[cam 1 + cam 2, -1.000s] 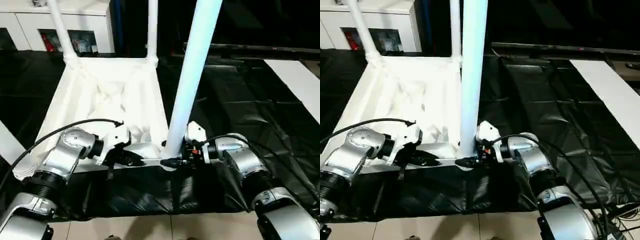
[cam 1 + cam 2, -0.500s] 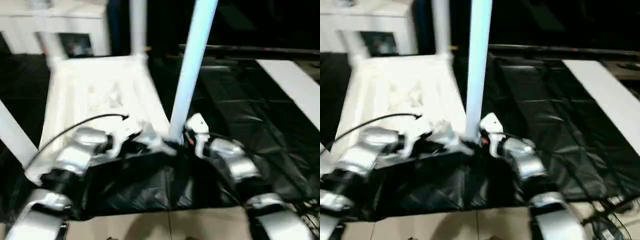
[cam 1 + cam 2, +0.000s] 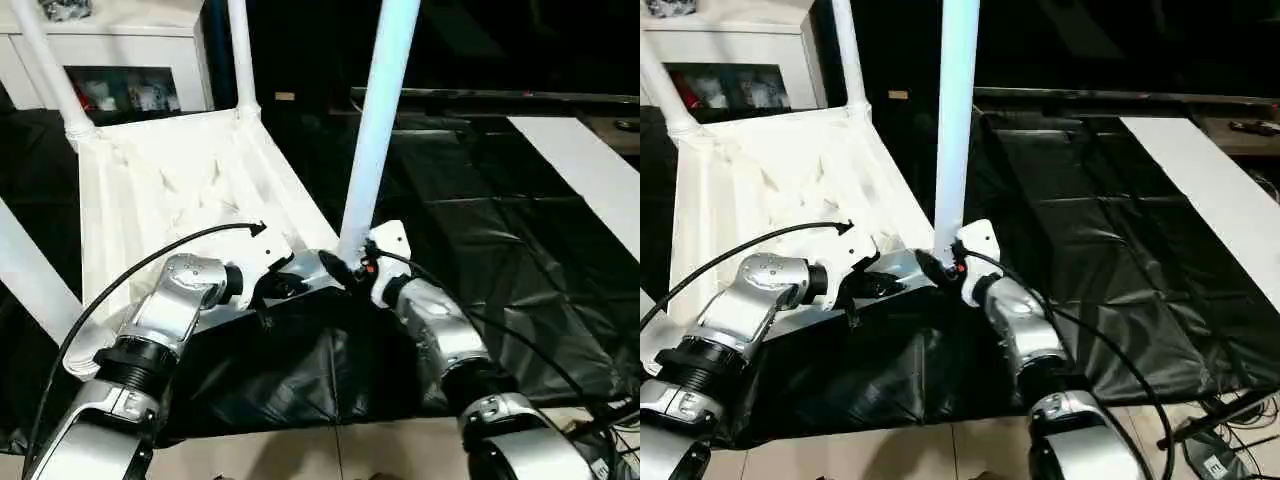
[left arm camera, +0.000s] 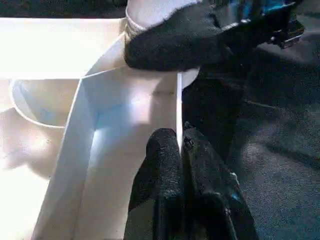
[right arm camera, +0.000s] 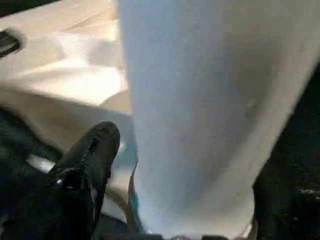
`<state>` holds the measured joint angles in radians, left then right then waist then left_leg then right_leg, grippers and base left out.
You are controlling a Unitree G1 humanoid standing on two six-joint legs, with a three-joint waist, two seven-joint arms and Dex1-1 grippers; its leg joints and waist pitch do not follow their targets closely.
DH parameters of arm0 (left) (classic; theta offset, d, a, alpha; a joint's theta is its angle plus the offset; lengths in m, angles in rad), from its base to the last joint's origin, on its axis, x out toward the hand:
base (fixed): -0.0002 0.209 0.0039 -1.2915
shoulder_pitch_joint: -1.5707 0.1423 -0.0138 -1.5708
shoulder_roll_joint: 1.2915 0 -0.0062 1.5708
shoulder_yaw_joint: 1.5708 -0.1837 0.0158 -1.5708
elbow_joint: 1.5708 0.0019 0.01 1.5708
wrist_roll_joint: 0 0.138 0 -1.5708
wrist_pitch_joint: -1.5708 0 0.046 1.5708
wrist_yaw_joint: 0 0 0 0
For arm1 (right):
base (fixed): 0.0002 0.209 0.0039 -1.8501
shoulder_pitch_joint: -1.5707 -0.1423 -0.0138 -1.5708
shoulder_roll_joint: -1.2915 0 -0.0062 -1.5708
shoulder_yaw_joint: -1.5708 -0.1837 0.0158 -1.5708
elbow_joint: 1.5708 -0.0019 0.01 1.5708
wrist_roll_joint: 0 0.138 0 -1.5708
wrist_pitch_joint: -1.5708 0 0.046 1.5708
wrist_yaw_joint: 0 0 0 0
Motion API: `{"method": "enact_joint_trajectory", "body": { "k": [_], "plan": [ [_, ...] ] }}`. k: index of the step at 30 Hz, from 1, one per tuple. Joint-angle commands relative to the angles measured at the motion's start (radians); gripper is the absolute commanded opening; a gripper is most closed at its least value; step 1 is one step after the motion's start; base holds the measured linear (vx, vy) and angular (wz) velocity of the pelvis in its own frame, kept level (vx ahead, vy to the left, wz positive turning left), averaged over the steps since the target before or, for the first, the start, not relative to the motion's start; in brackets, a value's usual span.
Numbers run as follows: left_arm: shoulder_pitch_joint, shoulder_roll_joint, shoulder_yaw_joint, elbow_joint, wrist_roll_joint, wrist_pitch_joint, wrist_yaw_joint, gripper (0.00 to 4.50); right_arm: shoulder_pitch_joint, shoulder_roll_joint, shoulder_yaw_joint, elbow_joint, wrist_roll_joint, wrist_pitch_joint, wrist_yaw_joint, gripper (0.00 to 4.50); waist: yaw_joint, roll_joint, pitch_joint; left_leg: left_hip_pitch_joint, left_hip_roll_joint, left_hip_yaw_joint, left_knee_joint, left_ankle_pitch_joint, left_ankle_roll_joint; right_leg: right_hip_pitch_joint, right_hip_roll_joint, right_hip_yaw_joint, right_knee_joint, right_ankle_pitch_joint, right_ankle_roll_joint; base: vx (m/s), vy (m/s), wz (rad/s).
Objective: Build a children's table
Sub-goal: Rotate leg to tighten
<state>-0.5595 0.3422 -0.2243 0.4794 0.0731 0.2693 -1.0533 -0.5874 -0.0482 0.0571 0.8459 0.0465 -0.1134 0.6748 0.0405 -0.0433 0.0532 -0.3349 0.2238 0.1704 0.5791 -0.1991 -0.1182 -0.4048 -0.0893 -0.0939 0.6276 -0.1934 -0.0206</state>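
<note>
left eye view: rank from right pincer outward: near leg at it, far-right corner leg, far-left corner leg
1. Near leg: at the right pincer, upright in the near corner socket.
2. Far-right corner leg: behind, across the tabletop.
3. Far-left corner leg: farthest, diagonal corner.

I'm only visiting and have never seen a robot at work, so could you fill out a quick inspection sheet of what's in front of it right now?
Surface: black sheeting covers the work table, creased.
Job's things: white table top lies underside up; two legs stand in its far corners, a third leg stands at the near right corner, a fourth shows at the left edge.
Clutter: nothing seen.
Tools: left tool is pinched on the top's near rim; right tool is at the third leg's base, one finger beside it.
Cables: black cable loops over the left arm; another runs along the right arm.
Surroundings: white cabinet behind, white panel at right, tiled floor.
</note>
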Motion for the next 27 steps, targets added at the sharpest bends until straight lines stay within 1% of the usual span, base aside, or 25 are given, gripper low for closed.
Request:
{"method": "enact_joint_trajectory", "body": {
  "k": [1, 3, 4, 5, 6, 7, 8, 9, 10, 11, 12, 13, 14, 15, 16, 17, 18, 19, 20, 21, 22, 24, 27],
  "plan": [
    [0.013, -0.034, -0.034, -0.018, -0.063, -0.051, -0.053, 0.00, 0.004, 0.009, 0.062, -0.032, -0.001, -0.015, 0.099, 4.04, 0.002, 0.008, -0.061, -0.015, 0.007, 0.007, -0.063, -0.143, 0.066, 0.056, -0.050, 0.058, -0.081, -0.177, -0.209, 0.000, 0.000, 0.00],
    [0.015, -0.018, -0.033, -0.021, -0.077, -0.055, -0.093, 0.00, 0.008, -0.039, 0.076, -0.039, 0.008, -0.006, 0.198, 4.04, 0.003, 0.006, -0.065, -0.015, 0.006, 0.009, -0.059, -0.120, 0.081, 0.060, -0.048, 0.058, -0.072, -0.116, -0.234, 0.000, 0.000, 0.00],
    [0.015, 0.002, -0.033, -0.016, -0.094, -0.075, -0.148, 0.00, 0.016, -0.091, 0.099, -0.054, 0.011, -0.004, 0.321, 4.04, 0.005, 0.007, -0.065, -0.017, 0.005, 0.009, -0.056, -0.109, 0.092, 0.063, -0.048, 0.058, -0.069, -0.095, -0.244, 0.000, 0.000, 0.00],
    [0.016, 0.017, -0.036, -0.011, -0.102, -0.095, -0.187, 0.00, 0.020, -0.118, 0.113, -0.064, 0.015, 0.001, 0.391, 4.04, 0.008, 0.006, -0.067, -0.017, 0.005, 0.010, -0.054, -0.100, 0.108, 0.065, -0.047, 0.057, -0.068, -0.073, -0.252, 0.000, 0.000, 0.00],
    [0.016, 0.018, -0.036, -0.011, -0.102, -0.096, -0.190, 0.00, 0.020, -0.120, 0.113, -0.065, 0.016, 0.002, 0.395, 4.04, 0.008, 0.006, -0.066, -0.019, 0.005, 0.010, -0.053, -0.095, 0.114, 0.064, -0.047, 0.058, -0.065, -0.060, -0.255, 0.000, 0.000, 0.00],
    [0.017, 0.026, -0.037, -0.010, -0.107, -0.103, -0.212, 0.00, 0.021, -0.133, 0.118, -0.070, 0.016, 0.005, 0.430, 4.04, 0.008, 0.007, -0.066, -0.017, 0.007, 0.011, -0.054, -0.092, 0.117, 0.062, -0.048, 0.058, -0.066, -0.055, -0.260, 0.000, 0.000, 0.00],
    [0.018, 0.036, -0.039, -0.009, -0.110, -0.107, -0.236, 0.00, 0.021, -0.147, 0.124, -0.073, 0.017, 0.011, 0.467, 4.04, 0.009, 0.006, -0.067, -0.017, 0.007, 0.010, -0.054, -0.093, 0.119, 0.064, -0.048, 0.057, -0.065, -0.055, -0.265, 0.000, 0.000, 0.00],
    [0.020, 0.043, -0.038, -0.009, -0.119, -0.110, -0.265, 0.00, 0.020, -0.158, 0.130, -0.075, 0.016, 0.014, 0.498, 4.04, 0.011, 0.007, -0.065, -0.016, 0.009, 0.012, -0.054, -0.102, 0.118, 0.063, -0.048, 0.057, -0.066, -0.064, -0.269, 0.000, 0.000, 0.00],
    [0.020, 0.043, -0.038, -0.009, -0.119, -0.110, -0.265, 0.00, 0.020, -0.158, 0.130, -0.075, 0.016, 0.014, 0.498, 4.04, 0.012, 0.008, -0.065, -0.016, 0.010, 0.011, -0.055, -0.106, 0.116, 0.063, -0.049, 0.057, -0.066, -0.073, -0.269, 0.000, 0.000, 0.00],
    [0.023, 0.052, -0.037, -0.013, -0.128, -0.107, -0.295, 0.00, 0.017, -0.168, 0.137, -0.075, 0.016, 0.017, 0.525, 3.79, 0.013, 0.008, -0.063, -0.014, 0.011, 0.012, -0.056, -0.119, 0.107, 0.061, -0.048, 0.056, -0.068, -0.098, -0.266, 0.000, 0.000, 0.00],
    [0.028, 0.072, -0.042, -0.020, -0.136, -0.104, -0.345, 0.00, 0.006, -0.183, 0.148, -0.070, 0.018, 0.021, 0.564, 3.71, 0.014, 0.009, -0.062, -0.013, 0.012, 0.011, -0.057, -0.133, 0.098, 0.061, -0.049, 0.055, -0.070, -0.120, -0.263, 0.000, 0.000, 0.00],
    [0.027, 0.083, -0.045, -0.016, -0.133, -0.106, -0.359, 0.00, -0.001, -0.188, 0.151, -0.066, 0.017, 0.020, 0.579, 3.70, 0.015, 0.009, -0.062, -0.014, 0.013, 0.011, -0.058, -0.142, 0.091, 0.060, -0.048, 0.055, -0.070, -0.137, -0.259, 0.000, 0.000, 0.00],
    [0.026, 0.091, -0.048, -0.012, -0.130, -0.109, -0.369, 0.00, -0.006, -0.191, 0.154, -0.063, 0.018, 0.020, 0.591, 3.59, 0.016, 0.008, -0.062, -0.013, 0.013, 0.011, -0.058, -0.149, 0.087, 0.058, -0.049, 0.056, -0.071, -0.148, -0.254, 0.000, 0.000, 0.00],
    [0.026, 0.091, -0.048, -0.012, -0.130, -0.109, -0.369, 0.00, -0.006, -0.191, 0.154, -0.063, 0.018, 0.020, 0.591, 3.45, 0.016, 0.008, -0.062, -0.013, 0.013, 0.011, -0.058, -0.149, 0.087, 0.058, -0.049, 0.056, -0.071, -0.148, -0.254, 0.000, 0.000, 0.00],
    [0.023, 0.097, -0.050, -0.005, -0.127, -0.117, -0.375, 0.00, -0.009, -0.193, 0.155, -0.062, 0.021, 0.025, 0.602, 3.45, 0.018, 0.009, -0.061, -0.010, 0.014, 0.011, -0.058, -0.148, 0.083, 0.056, -0.050, 0.057, -0.072, -0.156, -0.253, 0.000, 0.000, 0.00],
    [0.019, 0.109, -0.054, 0.004, -0.124, -0.127, -0.387, 0.00, -0.013, -0.196, 0.163, -0.063, 0.018, 0.028, 0.627, 3.34, 0.019, -0.001, -0.062, -0.012, 0.014, 0.011, -0.058, -0.144, 0.082, 0.057, -0.050, 0.056, -0.071, -0.159, -0.250, 0.000, 0.000, 0.00],
    [0.018, 0.110, -0.055, 0.006, -0.124, -0.128, -0.389, 0.00, -0.014, -0.197, 0.165, -0.063, 0.018, 0.028, 0.630, 3.27, 0.021, 0.004, -0.062, -0.012, 0.015, 0.010, -0.059, -0.136, 0.080, 0.058, -0.051, 0.056, -0.069, -0.156, -0.250, 0.000, 0.000, 0.00],
    [0.019, 0.119, -0.056, 0.004, -0.126, -0.125, -0.401, 0.00, -0.016, -0.197, 0.172, -0.059, 0.011, 0.024, 0.638, 3.19, 0.020, -0.002, -0.062, -0.013, 0.015, 0.010, -0.058, -0.132, 0.081, 0.057, -0.050, 0.056, -0.069, -0.152, -0.248, 0.000, 0.000, 0.00],
    [0.021, 0.130, -0.055, 0.002, -0.124, -0.129, -0.411, 0.00, -0.018, -0.194, 0.180, -0.052, 0.003, 0.015, 0.643, 3.09, 0.022, -0.001, -0.062, -0.012, 0.015, 0.010, -0.058, -0.127, 0.079, 0.057, -0.051, 0.056, -0.067, -0.146, -0.247, 0.000, 0.000, 0.00],
    [0.022, 0.134, -0.053, 0.000, -0.123, -0.129, -0.411, 0.00, -0.018, -0.191, 0.184, -0.049, 0.001, 0.012, 0.644, 2.98, 0.021, -0.002, -0.062, -0.013, 0.015, 0.010, -0.059, -0.127, 0.078, 0.056, -0.051, 0.057, -0.067, -0.146, -0.247, 0.000, 0.000, 0.00],
    [0.022, 0.134, -0.053, 0.000, -0.123, -0.129, -0.411, 0.00, -0.018, -0.191, 0.184, -0.049, 0.001, 0.012, 0.644, 2.91, 0.022, -0.001, -0.063, -0.012, 0.015, 0.010, -0.059, -0.124, 0.076, 0.057, -0.052, 0.056, -0.066, -0.142, -0.247, 0.000, 0.000, 0.00],
    [0.026, 0.140, -0.046, 0.001, -0.124, -0.129, -0.412, 0.00, -0.016, -0.183, 0.189, -0.050, 0.000, 0.011, 0.648, 2.84, 0.021, -0.005, -0.062, -0.013, 0.015, 0.010, -0.059, -0.123, 0.074, 0.057, -0.052, 0.056, -0.065, -0.138, -0.248, 0.000, 0.000, 0.00],
    [0.033, 0.139, -0.035, -0.002, -0.127, -0.129, -0.387, 0.00, -0.006, -0.171, 0.189, -0.057, 0.007, 0.015, 0.643, 2.70, 0.022, -0.001, -0.062, -0.013, 0.014, 0.009, -0.059, -0.127, 0.069, 0.058, -0.053, 0.057, -0.066, -0.140, -0.248, 0.000, 0.000, 0.00]
  ]
}}
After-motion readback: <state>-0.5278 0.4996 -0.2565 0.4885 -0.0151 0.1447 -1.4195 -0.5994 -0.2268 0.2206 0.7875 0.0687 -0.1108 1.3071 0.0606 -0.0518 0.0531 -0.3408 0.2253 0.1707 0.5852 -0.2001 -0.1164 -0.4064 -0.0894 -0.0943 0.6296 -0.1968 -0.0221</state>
